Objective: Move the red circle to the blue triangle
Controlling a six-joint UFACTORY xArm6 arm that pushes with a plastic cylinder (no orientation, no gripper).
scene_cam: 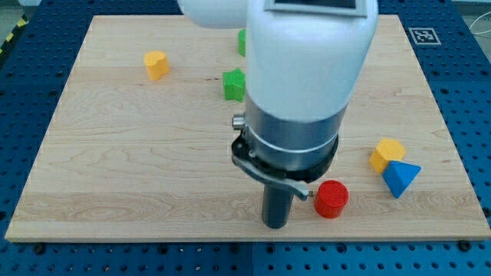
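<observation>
Red circle (331,199): lower right of centre in the frame, flat on the wooden board (115,169), well short of its goal.
Blue triangle (400,178): right side of the frame, touching the yellow block (387,153) just above it.
My tip (276,225): near the bottom edge of the board, just left of the red circle and slightly lower; I cannot tell whether it touches.
Jaws: none on this rig, only the bare rod, so there is nothing to open or close.
Step in hand: I judge it best to push from the circle's left side, straight toward the frame's right and slightly up.
Care: an off-centre contact could let the circle roll off my tip; a long shove may knock the triangle and the yellow block.
Other blocks: yellow piece (156,64) upper left, green block (233,84) upper centre, partly hidden by the arm.
Writing: none legible; only a black-and-white square marker (421,35) at the upper right corner.
</observation>
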